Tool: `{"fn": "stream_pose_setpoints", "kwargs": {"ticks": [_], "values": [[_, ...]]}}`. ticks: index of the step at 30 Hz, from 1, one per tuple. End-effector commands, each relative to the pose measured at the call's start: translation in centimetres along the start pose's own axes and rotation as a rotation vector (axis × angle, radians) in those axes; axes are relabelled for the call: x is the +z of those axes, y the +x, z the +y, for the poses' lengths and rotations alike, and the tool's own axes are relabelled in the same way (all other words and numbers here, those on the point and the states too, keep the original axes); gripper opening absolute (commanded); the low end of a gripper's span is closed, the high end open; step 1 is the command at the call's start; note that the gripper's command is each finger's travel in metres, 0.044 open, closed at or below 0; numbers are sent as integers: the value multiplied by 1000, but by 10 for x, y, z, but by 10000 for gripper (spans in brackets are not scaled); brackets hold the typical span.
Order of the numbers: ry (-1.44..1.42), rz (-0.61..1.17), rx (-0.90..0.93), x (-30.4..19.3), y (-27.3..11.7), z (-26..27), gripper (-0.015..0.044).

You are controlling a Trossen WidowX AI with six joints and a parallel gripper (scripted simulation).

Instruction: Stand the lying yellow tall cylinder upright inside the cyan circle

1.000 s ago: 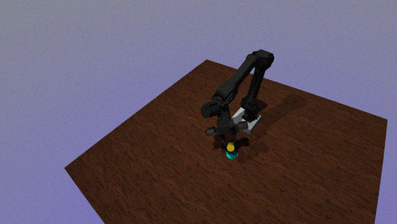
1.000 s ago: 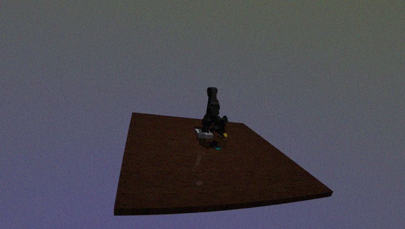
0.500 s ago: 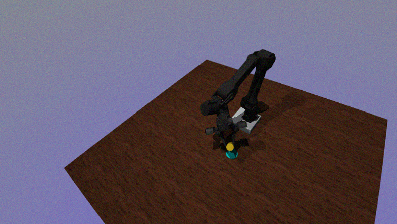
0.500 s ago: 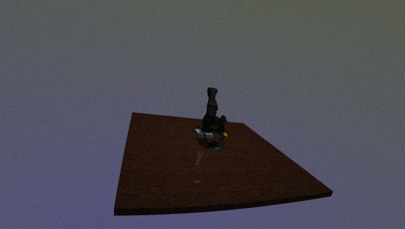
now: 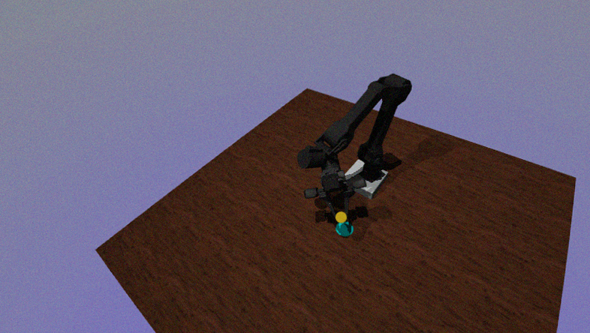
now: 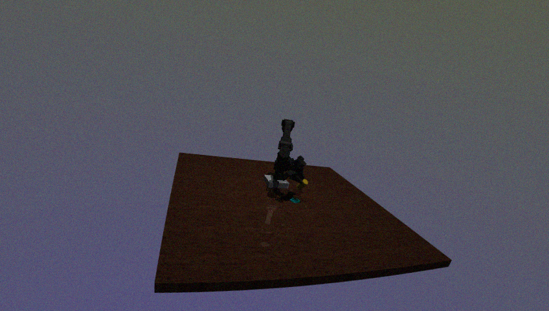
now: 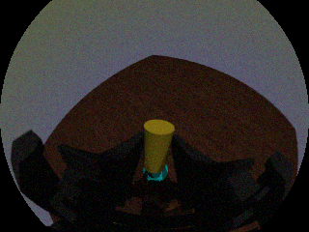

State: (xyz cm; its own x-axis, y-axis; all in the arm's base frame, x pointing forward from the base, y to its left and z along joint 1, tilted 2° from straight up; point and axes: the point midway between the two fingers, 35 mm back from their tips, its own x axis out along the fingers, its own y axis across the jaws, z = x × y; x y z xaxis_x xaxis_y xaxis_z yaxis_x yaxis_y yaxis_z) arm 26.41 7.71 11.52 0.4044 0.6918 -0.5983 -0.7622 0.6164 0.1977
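Wrist: yellow cyl (image 7: 157, 145) clamped in end effector (image 7: 156, 170), blunt-ended.

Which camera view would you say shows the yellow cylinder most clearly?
The wrist view: the yellow cylinder fills the centre, held in the gripper above the cyan circle. The top view shows only its round end, the exterior view a tiny yellow speck.
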Motion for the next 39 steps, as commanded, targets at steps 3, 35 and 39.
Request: {"fn": "stream_pose_setpoints", "kwargs": {"ticks": [3, 35, 39], "values": [[-9, -40, 5, -1, -2, 1, 105], [-69, -251, 12, -5, -16, 4, 105], [-79, -276, 12, -6, -18, 5, 105]]}}
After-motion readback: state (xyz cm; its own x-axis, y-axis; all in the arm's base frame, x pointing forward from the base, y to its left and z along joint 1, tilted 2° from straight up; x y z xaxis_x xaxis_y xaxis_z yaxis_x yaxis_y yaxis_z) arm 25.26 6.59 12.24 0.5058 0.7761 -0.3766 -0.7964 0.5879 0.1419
